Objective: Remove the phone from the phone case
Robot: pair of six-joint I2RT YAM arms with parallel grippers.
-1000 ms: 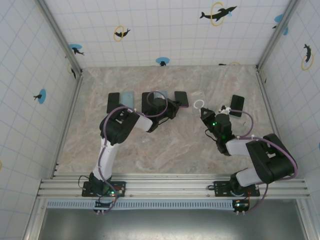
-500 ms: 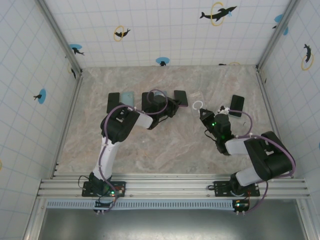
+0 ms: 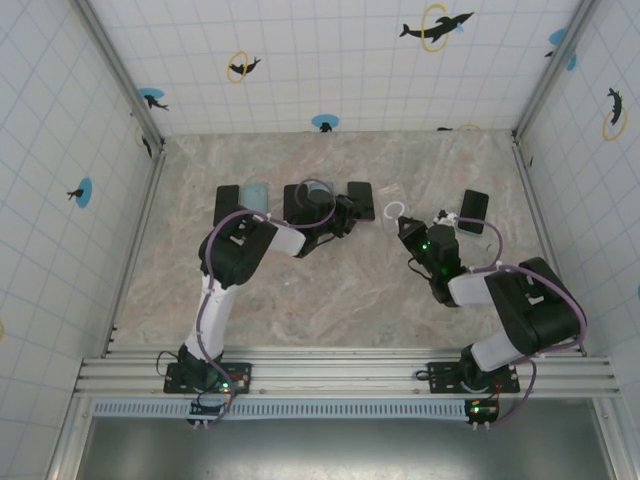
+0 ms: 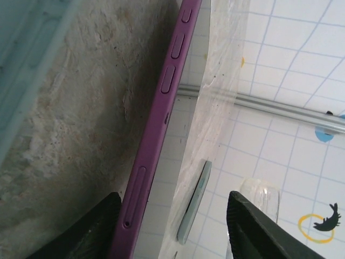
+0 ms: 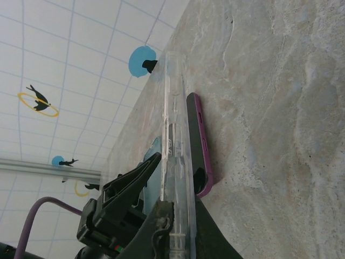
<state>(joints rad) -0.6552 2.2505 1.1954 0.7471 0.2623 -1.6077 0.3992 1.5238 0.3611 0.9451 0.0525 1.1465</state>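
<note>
A dark phone with a purple rim point(image 3: 362, 193) lies at the back middle of the table. My left gripper point(image 3: 348, 208) is open at its left end. In the left wrist view the purple edge point(image 4: 156, 124) runs up between my fingers, close to the left finger point(image 4: 86, 232). My left gripper point(image 4: 171, 216) holds nothing. A clear phone case point(image 5: 175, 135) is held flat just beside the purple-rimmed phone point(image 5: 198, 140), with my right gripper point(image 5: 180, 221) shut on its end. From above, the clear case point(image 3: 392, 194) sits ahead of my right gripper point(image 3: 405, 226).
A white ring point(image 3: 397, 209) is part of the clear case. Another black phone point(image 3: 473, 210) rests at the right. A black phone point(image 3: 228, 205), a light blue case point(image 3: 255, 193) and a black slab point(image 3: 298, 200) lie behind the left arm. Tiled walls enclose the table.
My right gripper has edged left and back with the clear case, bringing it beside the purple-rimmed phone. The left gripper has barely shifted.
</note>
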